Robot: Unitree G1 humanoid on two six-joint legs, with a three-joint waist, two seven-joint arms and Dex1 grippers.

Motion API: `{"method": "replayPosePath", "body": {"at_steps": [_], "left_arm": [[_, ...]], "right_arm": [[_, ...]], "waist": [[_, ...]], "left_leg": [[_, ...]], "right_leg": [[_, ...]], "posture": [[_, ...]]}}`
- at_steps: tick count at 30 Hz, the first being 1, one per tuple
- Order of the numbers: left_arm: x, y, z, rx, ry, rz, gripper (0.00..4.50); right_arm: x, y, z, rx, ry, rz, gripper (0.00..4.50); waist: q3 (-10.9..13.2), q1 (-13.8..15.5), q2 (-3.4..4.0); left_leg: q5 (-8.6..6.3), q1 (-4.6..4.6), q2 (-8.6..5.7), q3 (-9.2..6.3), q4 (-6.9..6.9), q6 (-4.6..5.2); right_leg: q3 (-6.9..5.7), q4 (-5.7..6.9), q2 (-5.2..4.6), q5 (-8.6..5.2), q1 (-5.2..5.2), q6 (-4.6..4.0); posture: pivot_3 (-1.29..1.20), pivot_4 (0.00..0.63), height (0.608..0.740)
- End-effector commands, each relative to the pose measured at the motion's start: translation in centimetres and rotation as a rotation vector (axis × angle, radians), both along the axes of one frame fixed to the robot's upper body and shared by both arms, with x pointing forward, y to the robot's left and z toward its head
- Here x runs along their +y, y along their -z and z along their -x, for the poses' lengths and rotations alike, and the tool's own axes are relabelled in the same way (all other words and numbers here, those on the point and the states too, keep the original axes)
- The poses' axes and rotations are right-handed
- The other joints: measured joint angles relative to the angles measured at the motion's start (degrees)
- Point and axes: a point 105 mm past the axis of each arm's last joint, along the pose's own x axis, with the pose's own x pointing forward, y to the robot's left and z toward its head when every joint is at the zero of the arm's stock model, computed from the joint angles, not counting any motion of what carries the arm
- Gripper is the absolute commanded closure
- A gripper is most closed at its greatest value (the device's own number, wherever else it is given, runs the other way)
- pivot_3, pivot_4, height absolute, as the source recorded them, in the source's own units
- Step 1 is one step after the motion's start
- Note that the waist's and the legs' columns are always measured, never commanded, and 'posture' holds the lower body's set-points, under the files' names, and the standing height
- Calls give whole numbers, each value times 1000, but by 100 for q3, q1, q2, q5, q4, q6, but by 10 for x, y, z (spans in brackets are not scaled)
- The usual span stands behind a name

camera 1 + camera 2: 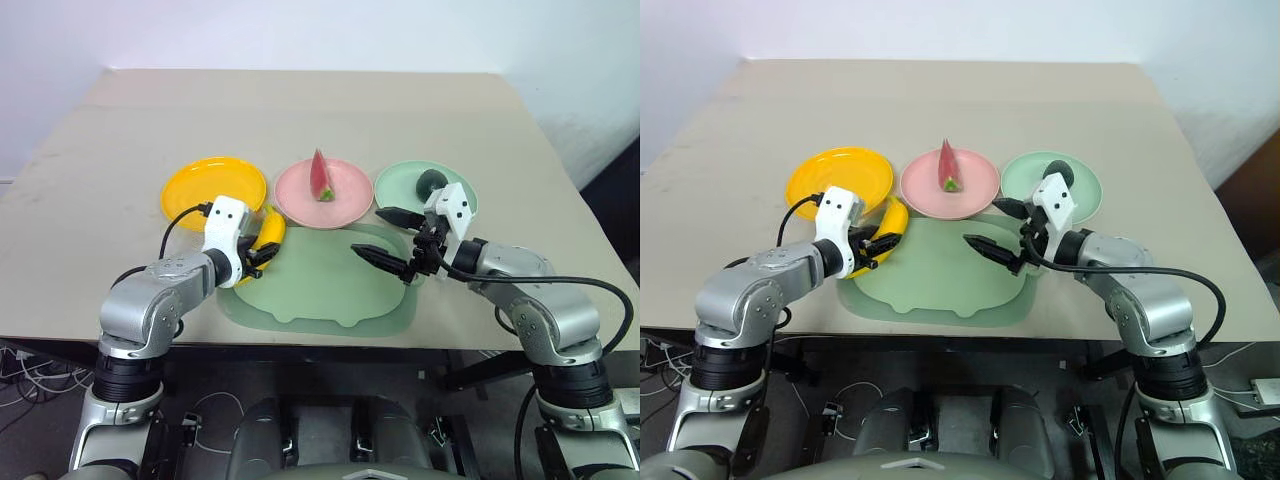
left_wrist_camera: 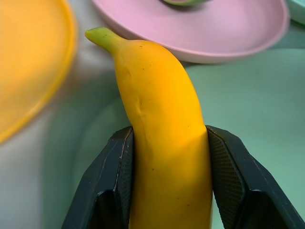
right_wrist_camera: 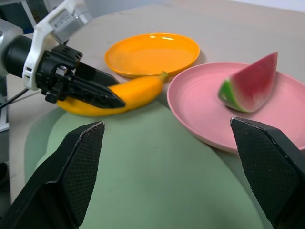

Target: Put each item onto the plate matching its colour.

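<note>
My left gripper (image 2: 164, 183) clamps the smooth, rigid-looking curved yellow plastic banana (image 2: 162, 143) mid-body, its stem toward the orange-yellow round plate (image 1: 213, 186) at eleven o'clock; light, likely slippery.

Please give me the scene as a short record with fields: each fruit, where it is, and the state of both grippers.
banana: on mat edge, beside orange-yellow plate, not on it
watermelon wedge: on pink plate
dark green fruit: on mint green plate
left gripper: jaws shut on banana
right gripper: jaws open, empty, over mat
</note>
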Motion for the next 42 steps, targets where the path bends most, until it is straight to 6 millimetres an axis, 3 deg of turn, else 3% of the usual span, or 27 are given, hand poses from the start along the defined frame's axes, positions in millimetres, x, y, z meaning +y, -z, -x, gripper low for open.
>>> {"method": "replayPosePath", "body": {"at_steps": [1, 6, 17, 22, 28, 32, 36, 42], "left_arm": [[7, -40, -8, -175, -50, 73, 2627], [30, -66, -23, -339, -185, 77, 2627], [94, -61, -83, -310, -587, 157, 2627], [90, -54, -104, -298, -563, 115, 2627], [85, -48, -112, -265, -543, 125, 2627], [83, -46, -114, -252, -526, 128, 1360], [76, -63, -113, -291, -461, 143, 33], [62, -92, -89, -423, -269, 162, 33]], "right_arm": [[2, -11, -2, -60, -13, 2, 0], [7, -10, -2, -61, -28, -4, 0], [5, -10, -6, -68, -17, -3, 0], [3, -13, -9, -78, -4, 3, 0], [-1, -16, -12, -93, 16, 3, 0], [1, -15, -11, -94, 19, 0, 0], [3, -15, -12, -94, 29, -8, 0], [2, -17, -12, -100, 37, -18, 0]], "waist": [[1, 8, -1], [1, 2, -2], [1, 10, -7], [0, 2, -8], [0, -8, -8], [0, -12, -8], [0, -7, -9], [1, -22, -9]], "left_leg": [[0, 0, 0, 1, 0, 0], [0, -1, 0, 0, 1, 0], [0, -2, -2, -4, 4, 1], [0, -2, -3, -1, 4, 1], [1, -3, -3, -1, 4, 1], [1, -3, -3, 0, 4, 1], [1, -3, -3, 0, 4, 1], [1, -3, -2, 1, 4, 1]], "right_leg": [[0, 0, 0, 0, 0, 0], [-1, 0, 0, 0, 1, 0], [-7, -2, 0, 1, 5, 2], [-9, -3, 1, 1, 5, 2], [-9, -2, 0, 1, 4, 3], [-9, -2, 1, 1, 4, 3], [-9, -1, 1, 1, 4, 3], [-8, -1, 1, 1, 2, 3]], "posture": [[0, 150, 695], [0, 150, 695], [0, 150, 695], [0, 150, 695], [0, 150, 695], [0, 150, 695], [0, 150, 695], [0, 150, 695]]}}
